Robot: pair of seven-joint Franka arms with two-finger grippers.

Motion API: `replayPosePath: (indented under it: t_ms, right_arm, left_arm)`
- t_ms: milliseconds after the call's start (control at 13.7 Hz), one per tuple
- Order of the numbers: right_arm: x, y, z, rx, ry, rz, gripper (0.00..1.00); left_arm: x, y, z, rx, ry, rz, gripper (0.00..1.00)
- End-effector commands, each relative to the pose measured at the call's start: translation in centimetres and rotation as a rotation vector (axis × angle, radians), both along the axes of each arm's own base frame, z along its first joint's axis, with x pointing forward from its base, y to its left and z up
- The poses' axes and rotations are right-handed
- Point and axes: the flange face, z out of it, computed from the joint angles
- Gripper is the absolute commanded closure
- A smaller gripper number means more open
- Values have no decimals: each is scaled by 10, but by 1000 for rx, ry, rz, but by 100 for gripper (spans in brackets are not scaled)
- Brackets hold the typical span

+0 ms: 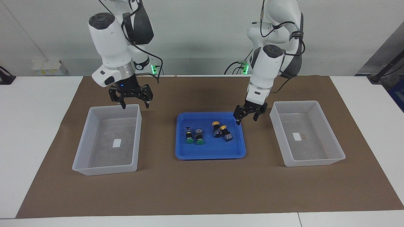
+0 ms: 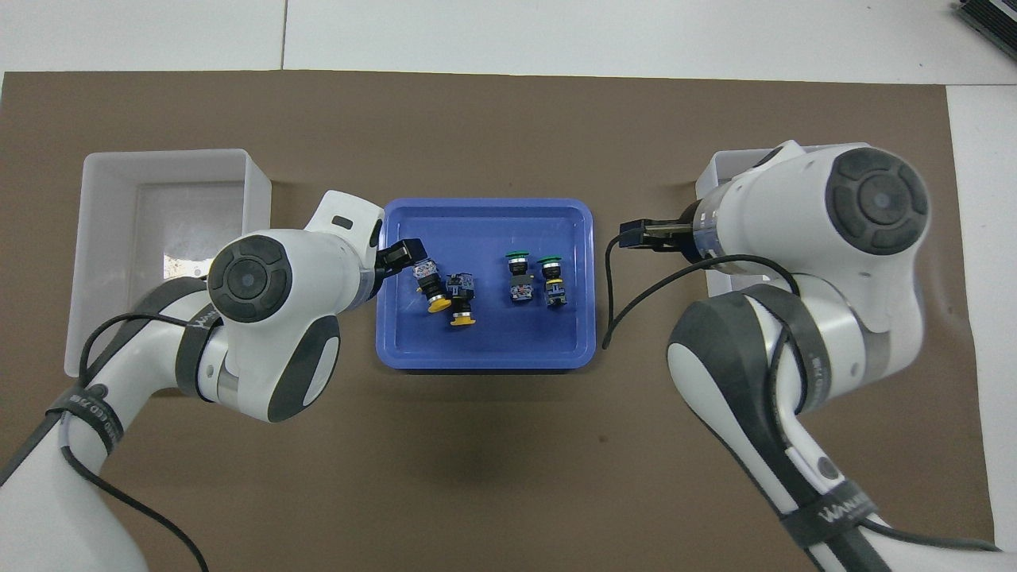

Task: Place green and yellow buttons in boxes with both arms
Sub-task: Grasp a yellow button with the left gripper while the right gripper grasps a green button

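Brown mat; "WANN…" arm strap

Blue tray on brown mat

A robotics lab: two cabled arms at a papered table.

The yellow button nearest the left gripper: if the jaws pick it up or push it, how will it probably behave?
This yellow button lies on its side in the blue tray, so a push would probably roll or pivot it on the round cap. It looks rigid and light. It sits against the second yellow button, which may shift too. The left gripper, jaws open, hangs over the tray's corner.
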Motion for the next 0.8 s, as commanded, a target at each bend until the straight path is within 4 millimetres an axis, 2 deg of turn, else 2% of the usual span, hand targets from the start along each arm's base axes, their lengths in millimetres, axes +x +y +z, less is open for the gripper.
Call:
replayPosePath:
  t_ms: [0,219,364,437,583,729]
  right_arm:
    - [6,29,-31,35,-11,-17,0]
    - [5,57,-63,42,-14,25,0]
    - [-5,77,-82,50,-25,56,0]
    - [-8,77,-89,50,-27,59,4]
    - [-13,75,-97,50,-33,66,18]
    - [-14,78,-109,50,-31,74,26]
  left_arm:
    - [-9,-16,-20,-12,12,30,0]
    - [-12,-27,-38,-20,21,55,0]
    - [-14,-36,-48,-27,19,63,4]
    - [-14,-36,-55,-24,24,62,7]
    - [-13,-36,-58,-28,19,64,12]
    - [-13,-36,-60,-29,18,64,20]
